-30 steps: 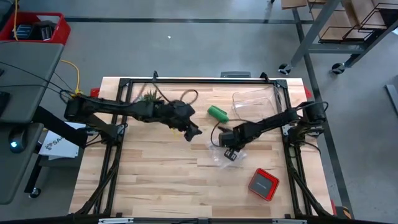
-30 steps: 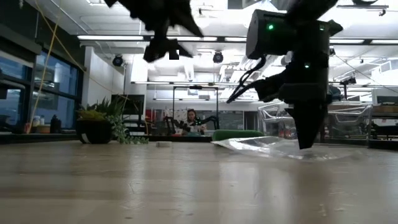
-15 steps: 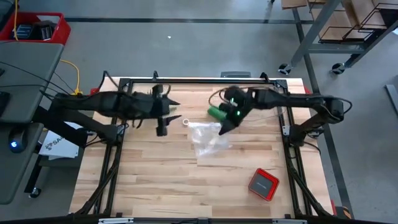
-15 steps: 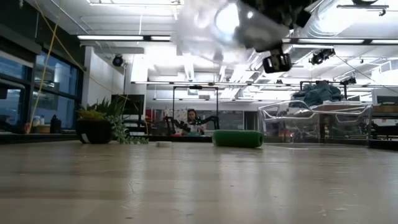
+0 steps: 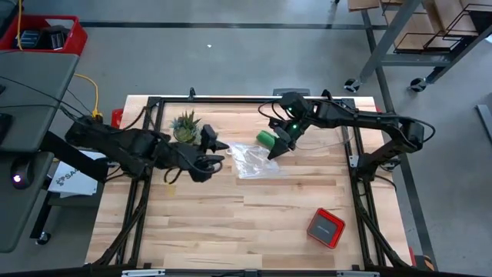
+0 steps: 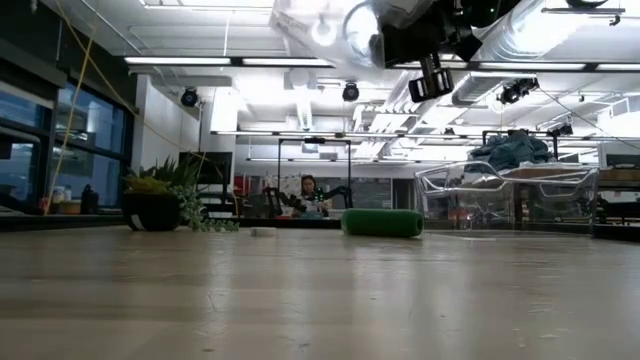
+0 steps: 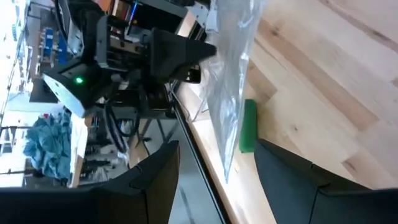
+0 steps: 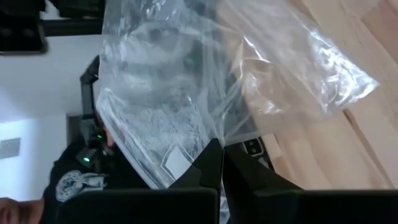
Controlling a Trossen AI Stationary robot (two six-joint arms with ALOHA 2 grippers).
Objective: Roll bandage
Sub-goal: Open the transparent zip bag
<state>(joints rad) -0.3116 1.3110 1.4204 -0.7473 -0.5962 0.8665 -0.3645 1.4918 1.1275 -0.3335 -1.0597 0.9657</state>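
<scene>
Holding the clear plastic bag (image 5: 254, 160) pinched in my right gripper (image 5: 274, 148), lifted to expose the work | bandage (image 5: 267, 139), a green roll, lies on the table just beside that gripper | left gripper (image 5: 217, 152) part open, empty, across the bag, ready.

— What do you have at table level?

— You see the bandage (image 6: 382, 223) as 1 green roll lying on its side on the table (image 6: 320, 300), far back. A small white object (image 6: 263, 232) sits left of it, and a potted plant (image 6: 160, 205) farther left.

— And above?

— The right gripper (image 6: 432, 75) hangs up top with a clear plastic bag (image 6: 340, 25). A clear bin (image 6: 500, 195) stands at right. 1 person (image 6: 309, 195) sits in the room behind.
</scene>
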